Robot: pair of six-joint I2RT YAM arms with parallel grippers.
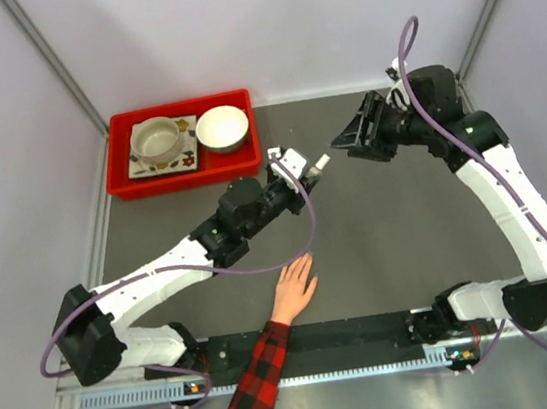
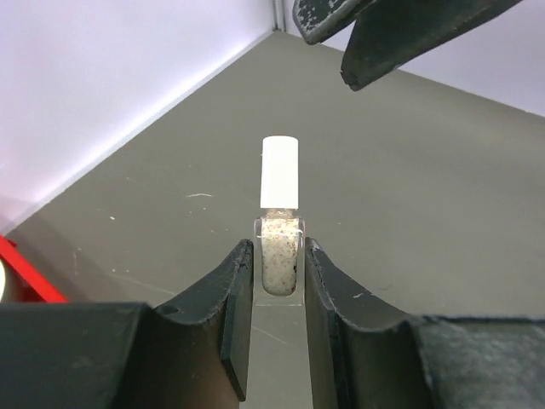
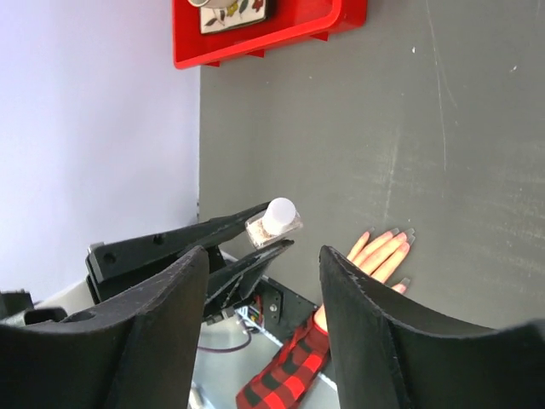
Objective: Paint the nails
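Observation:
A small clear nail polish bottle (image 2: 279, 256) with a white cap (image 2: 279, 170) is pinched by its glass body in my left gripper (image 2: 279, 264), held above the table's middle (image 1: 317, 166). My right gripper (image 1: 343, 142) hovers just right of the cap with its jaws apart and nothing between them (image 3: 264, 251); its dark fingertips (image 2: 383, 38) show above the cap. A light-skinned hand (image 1: 295, 287) in a red-and-black plaid sleeve (image 1: 256, 378) lies flat near the front edge. The nails (image 3: 407, 236) are fairly long and pale at the fingers' ends, well below both grippers.
A red tray (image 1: 121, 154) at the back left holds a patterned square plate with a beige cup (image 1: 156, 139) and a white bowl (image 1: 222, 127). Pale walls close the table's left, back and right sides.

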